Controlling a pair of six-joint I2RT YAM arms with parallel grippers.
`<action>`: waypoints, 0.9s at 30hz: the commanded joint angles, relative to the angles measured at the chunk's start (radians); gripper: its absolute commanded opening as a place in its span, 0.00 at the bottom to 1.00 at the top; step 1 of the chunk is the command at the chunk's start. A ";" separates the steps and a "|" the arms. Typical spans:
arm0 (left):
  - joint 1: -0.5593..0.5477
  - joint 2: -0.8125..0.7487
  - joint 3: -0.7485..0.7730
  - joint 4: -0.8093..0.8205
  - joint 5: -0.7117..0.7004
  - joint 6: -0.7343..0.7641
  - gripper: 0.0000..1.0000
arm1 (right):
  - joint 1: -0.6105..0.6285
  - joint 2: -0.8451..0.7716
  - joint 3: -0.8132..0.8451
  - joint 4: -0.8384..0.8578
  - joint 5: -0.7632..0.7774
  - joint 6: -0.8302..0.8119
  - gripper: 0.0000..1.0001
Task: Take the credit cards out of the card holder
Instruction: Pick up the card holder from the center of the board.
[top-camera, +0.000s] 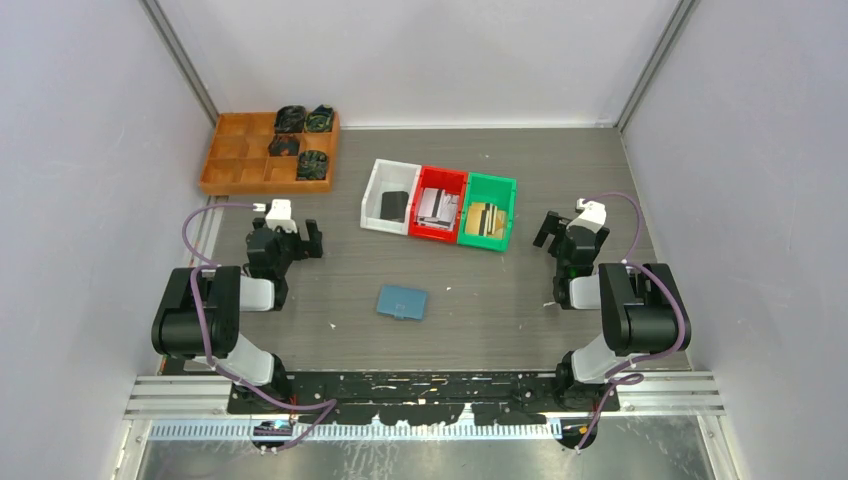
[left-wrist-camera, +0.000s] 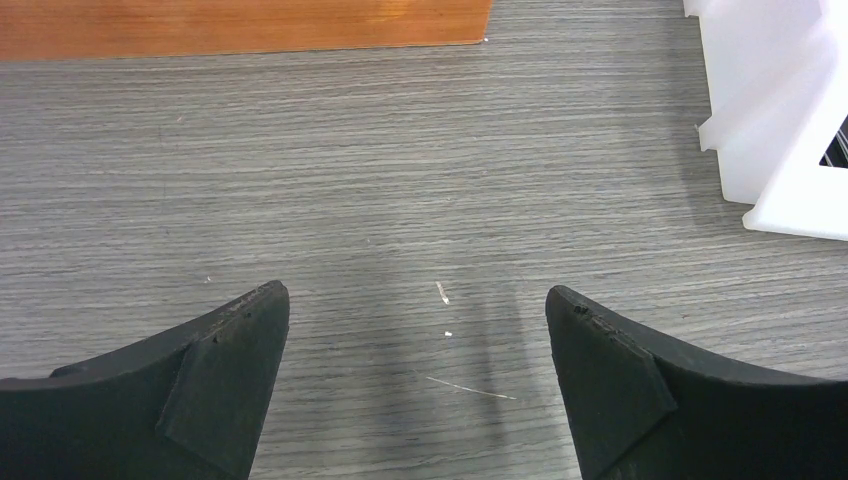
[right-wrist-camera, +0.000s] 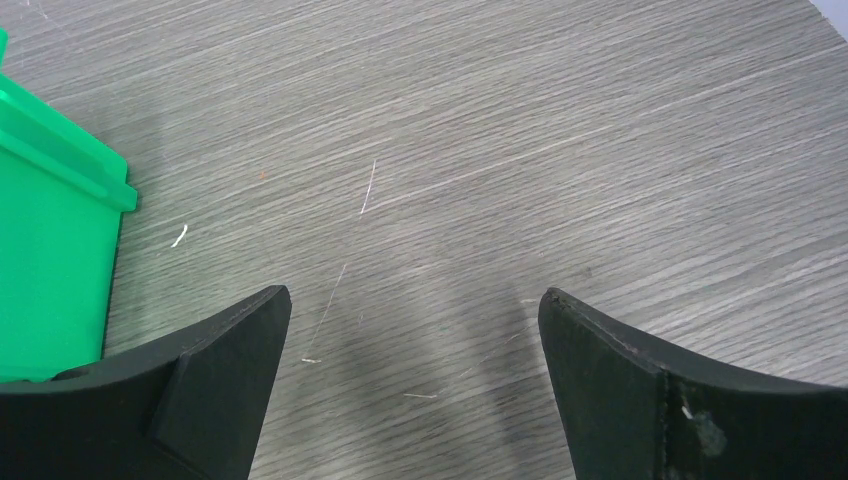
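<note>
Near the middle of the desk (top-camera: 500, 300), between the two arms, the card holder (top-camera: 402, 302) is seen lying flat and shut, its long axis running roughly left to right. It lies near and right of the left end effector (top-camera: 290, 240), near and left of the right end effector (top-camera: 565, 235); the left is judged somewhat nearer. Both are spread wide, empty. No credit cards can be made out at the holder, and neither wrist view shows it.

Grey wood-grain table (top-camera: 480, 270), pale lilac walls (top-camera: 420, 50), metal corner rails (top-camera: 183, 62)

Slate-blue card holder (top-camera: 402, 302) lies closed, flat, mid-table
</note>
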 joint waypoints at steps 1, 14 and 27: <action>0.006 0.000 0.022 0.032 -0.011 -0.004 1.00 | 0.003 0.001 0.025 0.038 0.000 -0.012 1.00; 0.006 0.000 0.022 0.032 -0.001 0.000 1.00 | 0.002 -0.001 0.030 0.033 0.000 -0.007 0.99; 0.009 -0.343 0.038 -0.340 0.045 0.124 1.00 | 0.005 -0.403 0.200 -0.542 0.114 0.266 1.00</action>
